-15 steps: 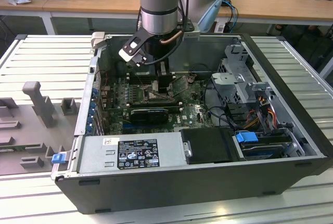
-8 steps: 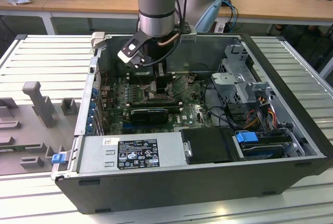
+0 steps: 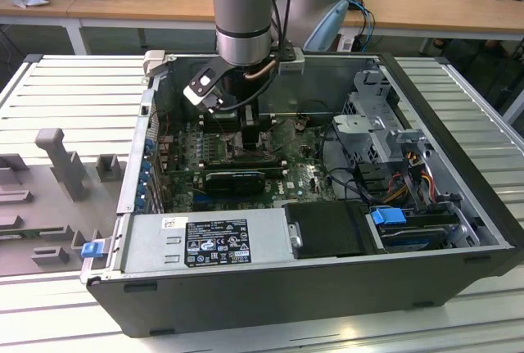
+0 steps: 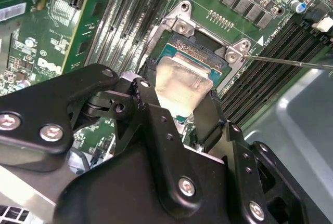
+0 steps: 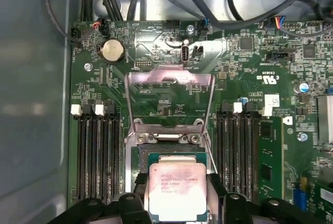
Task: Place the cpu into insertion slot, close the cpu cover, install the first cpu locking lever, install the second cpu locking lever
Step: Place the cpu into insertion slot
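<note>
Deep inside an open computer case (image 3: 327, 296) on a slatted metal bench (image 3: 49, 83), reaching down from the arm (image 3: 246, 9) to the green motherboard (image 3: 299, 181). Pinching the cpu (image 4: 182, 83) by two opposite edges in the black gripper (image 4: 179, 96), fingers (image 4: 208, 117) pressed to either side of its pale metal face. Holding the chip level and squarely over the insertion slot (image 5: 171, 154), apparently just above it or resting in it; hard to judge from these angles. Showing a strip of the socket's dark interior beyond the chip's far edge in both wrist views. Backed by the cpu cover (image 5: 169, 75), swung up and open on its hinge at the socket's far side, a silvery frame with the board visible through its cut-out. Catching one thin wire lever (image 4: 291, 63) angled away from a socket corner in the second wrist view, unlatched. Flanked by rows of black memory slots (image 5: 96, 151) on both sides of the socket.
</note>
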Available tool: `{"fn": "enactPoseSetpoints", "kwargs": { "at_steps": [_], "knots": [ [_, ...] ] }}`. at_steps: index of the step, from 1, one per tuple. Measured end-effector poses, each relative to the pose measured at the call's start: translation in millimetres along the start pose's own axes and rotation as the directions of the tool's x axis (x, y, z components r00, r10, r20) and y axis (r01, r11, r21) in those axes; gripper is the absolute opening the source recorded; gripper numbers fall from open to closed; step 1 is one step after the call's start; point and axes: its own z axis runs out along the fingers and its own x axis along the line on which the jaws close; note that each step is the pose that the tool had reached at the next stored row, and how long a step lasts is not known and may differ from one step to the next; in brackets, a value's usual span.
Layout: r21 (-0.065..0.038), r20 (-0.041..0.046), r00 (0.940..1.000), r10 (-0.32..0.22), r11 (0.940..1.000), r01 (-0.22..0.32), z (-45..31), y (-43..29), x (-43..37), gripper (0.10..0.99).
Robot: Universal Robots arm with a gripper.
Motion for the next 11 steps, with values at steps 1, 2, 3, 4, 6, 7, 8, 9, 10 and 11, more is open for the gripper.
{"fn": "enactPoseSetpoints", "kwargs": {
  "at_steps": [1,2,3,4,6,7,8,9,10,11],
  "knots": [
    [0.000,0.0000,1.0000,0.000,1.0000,0.000,1.3,-0.3,0.4,0.529],
    [0.000,0.0001,1.0000,0.000,1.0000,0.000,5.1,-0.9,1.4,0.529],
    [0.000,0.0001,1.0000,0.000,1.0000,0.000,7.1,-1.2,2.1,0.529],
    [0.000,0.0000,1.0000,0.000,1.0000,0.000,9.1,-1.4,2.9,0.529],
    [0.000,0.0003,1.0000,0.003,1.0000,-0.003,11.1,-1.5,3.8,0.529],
    [0.000,0.0007,1.0000,0.008,1.0000,-0.008,12.3,-1.5,4.2,0.529],
    [0.000,0.0010,0.9999,0.012,0.9999,-0.012,14.5,-1.8,4.2,0.529],
    [0.000,0.0009,0.9999,0.012,0.9999,-0.012,15.8,-1.9,4.2,0.529],
    [0.000,0.0010,0.9999,0.012,0.9999,-0.012,16.2,-1.9,4.2,0.529],
    [0.000,0.0010,0.9999,0.013,0.9999,-0.013,16.8,-2.0,4.2,0.529]
  ]
}}
